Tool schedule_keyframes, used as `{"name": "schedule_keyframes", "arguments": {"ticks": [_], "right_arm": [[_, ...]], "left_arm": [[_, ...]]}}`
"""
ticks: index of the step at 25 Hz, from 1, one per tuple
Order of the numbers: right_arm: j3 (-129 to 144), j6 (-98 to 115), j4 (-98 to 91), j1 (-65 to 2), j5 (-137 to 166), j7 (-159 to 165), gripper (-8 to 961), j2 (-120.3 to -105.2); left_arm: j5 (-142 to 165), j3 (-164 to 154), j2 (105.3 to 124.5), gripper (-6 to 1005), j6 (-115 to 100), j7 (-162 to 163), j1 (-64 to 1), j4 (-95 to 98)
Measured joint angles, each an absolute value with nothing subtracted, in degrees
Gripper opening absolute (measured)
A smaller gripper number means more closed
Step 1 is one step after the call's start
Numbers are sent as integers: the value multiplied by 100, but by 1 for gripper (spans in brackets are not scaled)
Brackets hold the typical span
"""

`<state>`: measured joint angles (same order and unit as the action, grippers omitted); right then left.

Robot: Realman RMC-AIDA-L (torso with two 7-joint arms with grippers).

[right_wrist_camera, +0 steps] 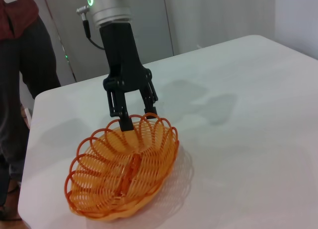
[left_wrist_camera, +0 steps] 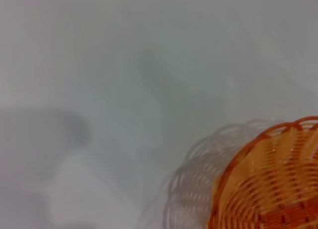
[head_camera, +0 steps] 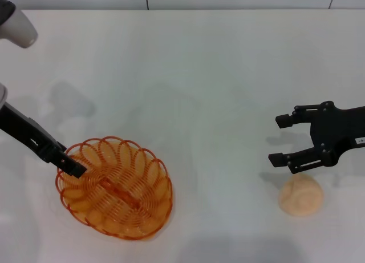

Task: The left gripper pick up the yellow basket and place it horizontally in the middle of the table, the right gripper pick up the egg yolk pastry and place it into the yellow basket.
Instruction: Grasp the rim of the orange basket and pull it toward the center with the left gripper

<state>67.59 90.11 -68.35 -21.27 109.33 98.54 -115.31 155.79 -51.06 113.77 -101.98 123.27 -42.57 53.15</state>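
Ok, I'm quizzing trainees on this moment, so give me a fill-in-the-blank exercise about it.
1. The left gripper straddles the rim of the ____ basket.
2. The egg yolk pastry lies on the ____.
3. The right gripper, fingers ____, hangs beside the pastry.

Missing words: yellow; table; open

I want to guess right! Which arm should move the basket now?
Probably the left. The left gripper is already at the yellow basket, fingers straddling its rim. The right gripper hangs open, far off, above the egg yolk pastry.
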Motion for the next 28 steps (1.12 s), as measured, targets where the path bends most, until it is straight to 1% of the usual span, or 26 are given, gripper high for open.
{"name": "schedule_keyframes", "arguments": {"ticks": [5,10,16,28], "right_arm": [[6759,9017,-6835,-2124,10933,9852,874,-11531],[6759,9026,-6836,-2110,10937,9852,874,-11531],[6759,9043,-6837,-2090,10943,9852,874,-11531],[6758,9044,-6829,-2092,10943,9852,873,-11531]], "left_arm": [[15776,-5118,11447,789,-10093,12390,-4346,5137],[15803,-5169,11480,561,-9986,12460,-4434,5046],[15804,-5187,11490,475,-9918,12490,-4452,5022],[15804,-5286,11515,471,-9894,12530,-4473,5018]]}}
